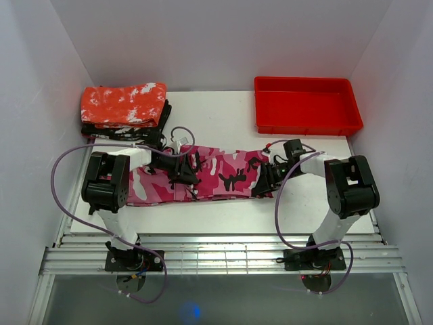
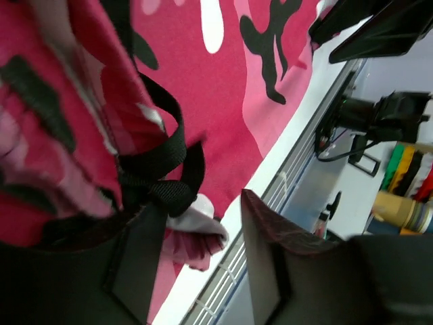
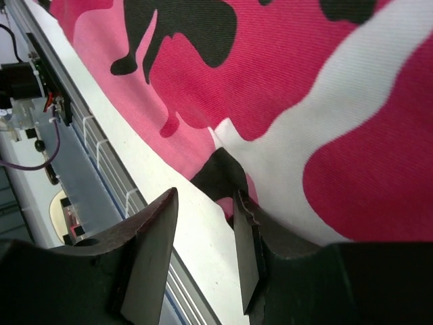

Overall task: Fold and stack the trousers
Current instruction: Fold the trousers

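The pink camouflage trousers [image 1: 226, 172] lie stretched left to right across the white table [image 1: 216, 122]. My left gripper [image 1: 184, 175] is over their middle, by black webbing straps [image 2: 169, 156]. In the left wrist view the trousers [image 2: 223, 101] fill the top, and a bunched white and pink cloth edge rests against one finger [image 2: 135, 264] of the left gripper [image 2: 199, 223]; the other finger stands apart from it. My right gripper [image 1: 262, 181] is at the trousers' right end. In its wrist view the right gripper [image 3: 205, 196] stands open over bare table, one finger [image 3: 247, 250] touching the edge of the trousers [image 3: 284, 81].
A red tray [image 1: 308, 125] stands at the back right. A folded red cloth with white speckles [image 1: 125, 105] tops a dark stack at the back left. A slotted metal rail [image 1: 216, 254] runs along the near edge. White walls close both sides.
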You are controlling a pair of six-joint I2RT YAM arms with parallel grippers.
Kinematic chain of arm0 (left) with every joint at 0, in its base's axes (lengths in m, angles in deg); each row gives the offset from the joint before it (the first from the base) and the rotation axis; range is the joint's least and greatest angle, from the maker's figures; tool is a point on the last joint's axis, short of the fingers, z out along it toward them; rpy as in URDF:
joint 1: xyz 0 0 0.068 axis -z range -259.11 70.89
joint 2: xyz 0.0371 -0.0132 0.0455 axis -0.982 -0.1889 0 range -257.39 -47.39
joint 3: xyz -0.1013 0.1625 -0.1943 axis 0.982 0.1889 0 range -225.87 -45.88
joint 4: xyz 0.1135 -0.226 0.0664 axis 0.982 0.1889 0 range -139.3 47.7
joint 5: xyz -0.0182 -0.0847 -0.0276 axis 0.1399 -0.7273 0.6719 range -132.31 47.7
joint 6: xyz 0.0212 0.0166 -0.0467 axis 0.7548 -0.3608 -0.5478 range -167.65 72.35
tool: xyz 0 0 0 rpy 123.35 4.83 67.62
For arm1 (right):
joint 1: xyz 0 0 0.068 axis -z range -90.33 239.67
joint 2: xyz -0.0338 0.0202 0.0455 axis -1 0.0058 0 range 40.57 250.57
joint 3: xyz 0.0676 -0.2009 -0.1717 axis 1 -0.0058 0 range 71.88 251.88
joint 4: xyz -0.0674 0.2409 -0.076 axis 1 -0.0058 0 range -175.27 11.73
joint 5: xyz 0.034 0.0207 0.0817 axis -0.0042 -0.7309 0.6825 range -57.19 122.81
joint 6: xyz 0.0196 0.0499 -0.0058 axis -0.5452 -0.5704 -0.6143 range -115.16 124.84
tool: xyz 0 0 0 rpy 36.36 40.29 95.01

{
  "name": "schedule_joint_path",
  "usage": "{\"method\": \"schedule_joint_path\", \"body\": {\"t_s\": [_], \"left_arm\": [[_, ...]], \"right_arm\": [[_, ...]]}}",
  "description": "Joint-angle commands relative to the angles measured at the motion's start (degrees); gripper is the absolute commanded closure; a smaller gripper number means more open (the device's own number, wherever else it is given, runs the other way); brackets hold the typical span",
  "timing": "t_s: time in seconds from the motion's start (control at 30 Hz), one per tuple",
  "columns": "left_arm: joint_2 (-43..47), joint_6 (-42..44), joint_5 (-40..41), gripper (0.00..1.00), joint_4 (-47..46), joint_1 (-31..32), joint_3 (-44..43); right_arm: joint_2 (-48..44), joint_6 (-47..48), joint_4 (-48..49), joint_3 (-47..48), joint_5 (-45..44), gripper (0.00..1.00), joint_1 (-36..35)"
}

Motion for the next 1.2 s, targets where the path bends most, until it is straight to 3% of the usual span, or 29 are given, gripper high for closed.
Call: {"method": "schedule_joint_path", "body": {"t_s": [0.0, 0.07, 0.13, 0.2, 0.23, 0.33, 0.47, 0.73, 0.9, 0.93, 1.1, 1.17], "left_arm": [[2.4, 4.7, 6.5, 0.39, 4.1, -4.0, -2.6], [4.1, 9.9, 9.6, 0.28, 6.6, -4.2, -3.4], [7.4, 13.3, 10.7, 0.24, 8.5, -5.2, -3.3], [10.5, 14.6, 10.9, 0.18, 9.7, -6.7, -3.8], [11.6, 15.7, 10.8, 0.16, 10.8, -7.5, -4.0], [15.8, 16.4, 10.5, 0.09, 12.8, -11.3, -4.9], [20.1, 18.4, 10.3, 0.02, 14.7, -17.0, -6.0], [21.3, 23.7, 5.8, 0.02, 22.3, -27.6, -8.2], [17.6, 25.6, 3.1, 0.02, 26.1, -35.9, -11.1], [17.1, 26.1, 2.7, 0.02, 27.6, -37.2, -11.8], [15.4, 28.0, 1.8, 0.02, 29.1, -44.0, -13.4], [14.9, 28.3, 1.6, 0.02, 29.1, -44.7, -13.5]], "right_arm": [[-2.4, 2.1, -2.0, -1.1, -8.9, 0.55, 1.3], [-4.8, 3.2, -3.7, -0.4, -8.5, 0.54, 1.3], [-9.3, 3.5, -5.9, 0.9, -7.9, 0.50, 1.9], [-13.8, 2.8, -6.4, 1.7, -8.5, 0.41, 2.6], [-15.3, 2.1, -6.3, 2.2, -9.5, 0.29, 3.4], [-18.2, 1.3, -4.9, 2.6, -13.5, 0.22, 4.8], [-13.5, -0.3, -1.1, 2.7, -14.9, 0.24, 6.3], [-2.9, -6.2, 14.6, 1.3, -12.6, 0.29, 6.5], [3.1, -10.9, 21.2, -1.5, -6.4, 0.38, 6.5], [3.6, -12.0, 23.2, -1.7, -5.6, 0.45, 6.5], [4.5, -12.1, 23.0, -0.9, -1.7, 0.64, 7.8], [4.3, -10.9, 20.3, 0.4, -1.3, 0.82, 9.0]]}}
